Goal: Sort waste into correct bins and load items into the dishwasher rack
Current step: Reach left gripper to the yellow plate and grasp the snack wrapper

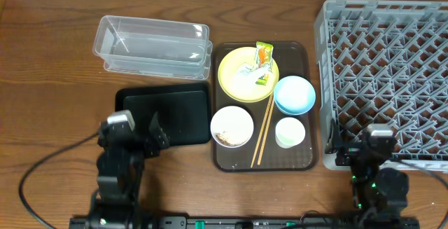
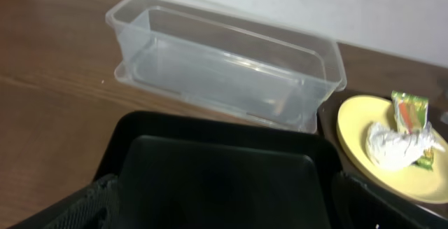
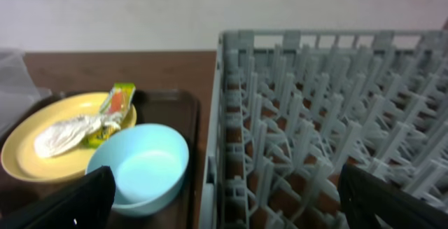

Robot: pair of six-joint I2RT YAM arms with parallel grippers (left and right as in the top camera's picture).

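The green-yellow-orange wrapper [image 1: 263, 54] and the crumpled white scrap [image 1: 248, 71] lie on the yellow plate [image 1: 234, 82]. The light blue bowl [image 1: 294, 94], the white bowl [image 1: 232, 126] with crumbs in it, the pale cup [image 1: 290, 132] and the chopsticks [image 1: 262, 131] sit on the brown tray [image 1: 301, 50]. The clear tub [image 1: 154, 43] stands behind the black tray [image 1: 175, 110]. The grey rack [image 1: 385, 68] is at the right. My left gripper [image 1: 150, 134] is open over the black tray [image 2: 210, 152]. My right gripper [image 1: 374, 148] is open at the rack's front left corner [image 3: 315, 117].
The left wrist view shows the tub [image 2: 224, 68], the plate [image 2: 357, 124], the wrapper [image 2: 409, 110] and the scrap [image 2: 395, 145]. The right wrist view shows the blue bowl [image 3: 143, 162] beside the rack wall. A pale wall runs behind the table.
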